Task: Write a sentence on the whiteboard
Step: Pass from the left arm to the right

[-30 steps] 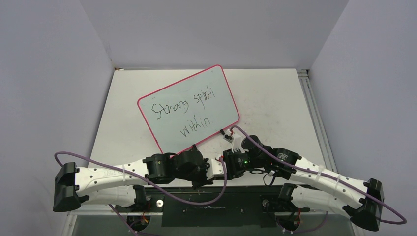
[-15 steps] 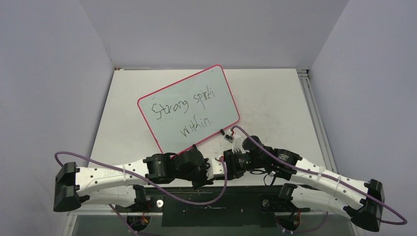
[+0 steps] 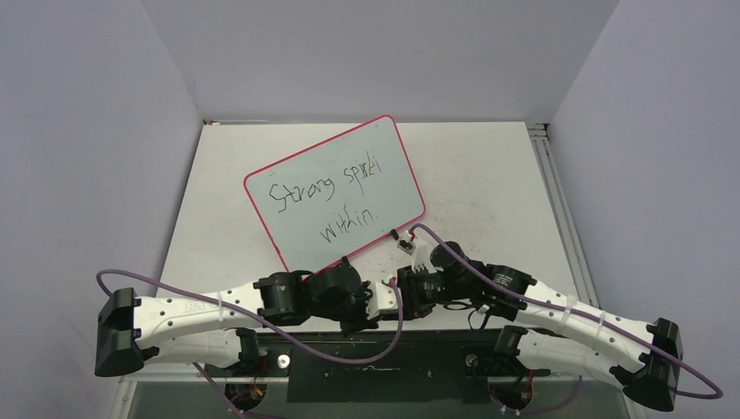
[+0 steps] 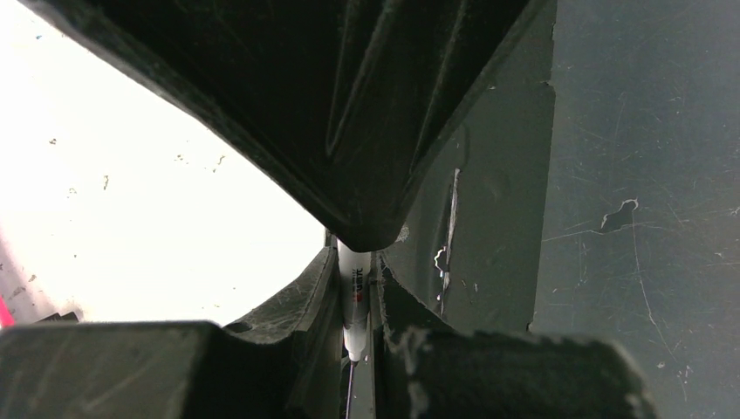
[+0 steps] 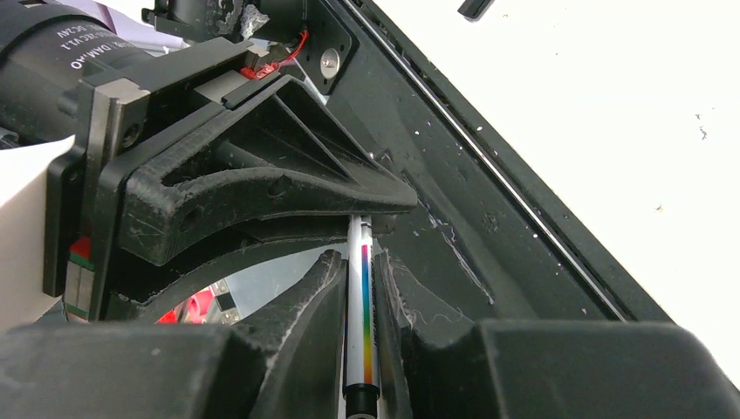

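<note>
Whiteboard (image 3: 384, 161), glossy and pink-rimmed, shows the black handwritten sentence (image 3: 325, 190) complete; right gripper (image 5: 359, 264) has just pinched the white striped marker (image 5: 360, 340) that left gripper (image 4: 353, 269) also pinches.

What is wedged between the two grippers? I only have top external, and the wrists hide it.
Observer: A white marker with a rainbow stripe down its barrel, clear in the right wrist view.
Operator: Which arm has it?
Observer: Both. The left wrist view shows the left gripper shut on the barrel. The right wrist view shows the right gripper tight against it on both sides.
</note>
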Tool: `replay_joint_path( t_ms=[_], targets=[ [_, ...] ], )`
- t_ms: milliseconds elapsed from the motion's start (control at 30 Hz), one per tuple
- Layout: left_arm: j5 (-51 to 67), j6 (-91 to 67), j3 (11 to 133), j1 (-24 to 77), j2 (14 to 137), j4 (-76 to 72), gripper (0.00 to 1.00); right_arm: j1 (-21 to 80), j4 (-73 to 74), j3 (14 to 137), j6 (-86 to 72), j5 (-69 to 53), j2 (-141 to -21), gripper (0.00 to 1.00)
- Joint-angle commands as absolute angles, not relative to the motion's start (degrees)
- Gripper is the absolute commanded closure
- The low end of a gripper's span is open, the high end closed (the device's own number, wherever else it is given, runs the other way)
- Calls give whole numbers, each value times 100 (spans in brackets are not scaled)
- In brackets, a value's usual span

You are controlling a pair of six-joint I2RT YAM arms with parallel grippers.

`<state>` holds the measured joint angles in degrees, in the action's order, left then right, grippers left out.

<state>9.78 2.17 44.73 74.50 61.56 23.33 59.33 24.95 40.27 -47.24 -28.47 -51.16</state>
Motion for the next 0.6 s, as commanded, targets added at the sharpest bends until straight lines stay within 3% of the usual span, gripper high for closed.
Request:
replay_joint_path(
  t_ms=[0, 167, 200, 367, 433, 567],
  targets=[
    [766, 197, 4702, 7343, 6092, 2205, 100, 6056, 2120, 4052, -4863, -3139, -4960, 86],
    [654, 107, 4715, 7326, 6058, 2143, 100, 6073, 2258, 4144, -4774, -2869, -4843, 95],
    [600, 72, 4713, 7322, 6042, 2121, 93, 6065, 2347, 4198, -4720, -2733, -4813, 95],
    [68, -197, 4656, 7279, 5867, 1982, 27, 6064, 3116, 4595, -4316, -1348, -4636, 95],
    [-339, -309, 4628, 7257, 5748, 2008, 17, 6043, 3306, 4691, -4147, -822, -4596, 95],
    [-942, -945, 4487, 7216, 5402, 2057, 11, 5907, 3271, 4674, -3993, -38, -4436, 95]
  ],
)
